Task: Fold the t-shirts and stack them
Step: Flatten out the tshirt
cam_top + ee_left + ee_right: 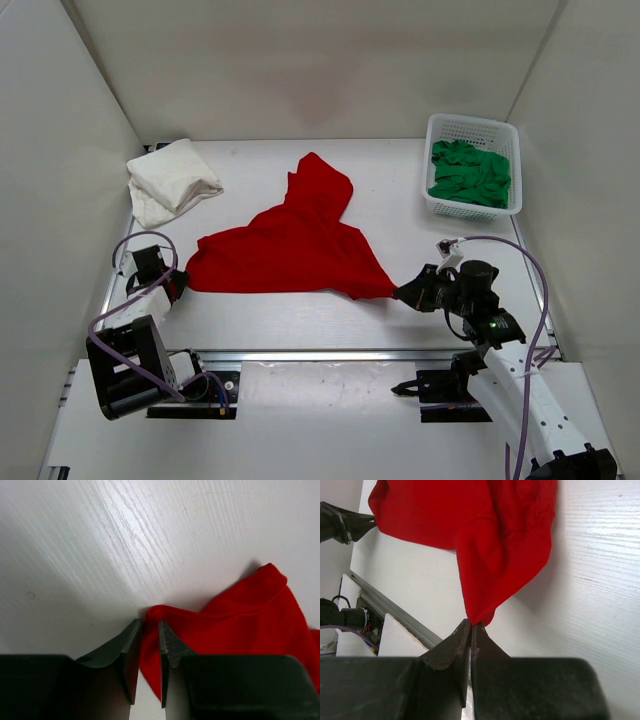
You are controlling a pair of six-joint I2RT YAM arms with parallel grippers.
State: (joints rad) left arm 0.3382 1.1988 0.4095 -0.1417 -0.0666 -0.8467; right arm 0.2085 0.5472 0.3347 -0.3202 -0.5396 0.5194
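The red t-shirt [290, 250] lies spread and rumpled across the middle of the table. My right gripper [402, 293] is shut on its near right corner [480, 615], pulled to a point at the jaws [471, 624]. My left gripper [180, 283] is at the shirt's near left corner. Its jaws [149, 622] stand narrowly apart with the red edge [150, 645] lying between them. The off-white t-shirt [172, 180] sits folded at the back left. The green t-shirt [470, 172] is crumpled inside the basket.
A white perforated basket [470, 122] stands at the back right corner. White walls close in the table on the left, back and right. A metal rail [320, 355] runs along the near edge, between the arm bases.
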